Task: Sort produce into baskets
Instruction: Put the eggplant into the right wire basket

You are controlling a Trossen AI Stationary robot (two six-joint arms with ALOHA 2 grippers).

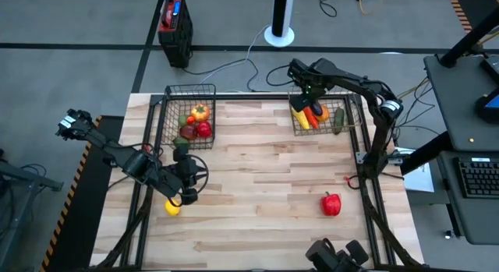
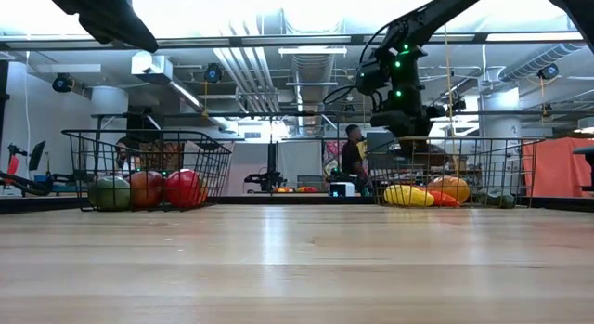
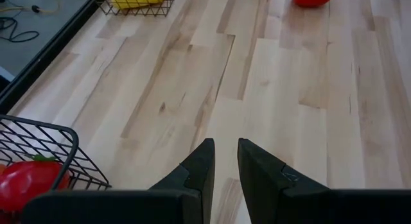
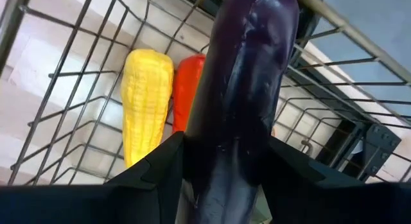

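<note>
My right gripper (image 1: pixel 304 86) hangs over the far left part of the right basket (image 1: pixel 345 125), shut on a purple eggplant (image 4: pixel 250 89). Below it in that basket lie a yellow corn cob (image 4: pixel 146 102), an orange-red piece (image 4: pixel 187 89) and a green cucumber (image 1: pixel 338 121). The left basket (image 1: pixel 166 110) holds a yellow-orange pepper (image 1: pixel 200 112), a red apple (image 1: pixel 204 129) and more. A red pepper (image 1: pixel 331 203) and a lemon (image 1: pixel 171 208) rest on the table (image 1: pixel 257 178). My left gripper (image 3: pixel 226 147) is shut and holds nothing, raised over the table near the lemon. My right gripper pinches the eggplant's two sides (image 4: pixel 218 160) between its two fingers (image 4: pixel 160 169). The fingers point steeply down and lie along the eggplant, whose long body sticks out past them. The eggplant is lifted clear above the right basket's floor.
A black-and-red box (image 1: pixel 175 26) and a white pole base (image 1: pixel 279 32) stand on the floor beyond the far edge. A desk with a keyboard (image 1: pixel 475 178) is at the right. A person (image 2: pixel 353 152) stands in the room behind. Bare wood lies between the two baskets.
</note>
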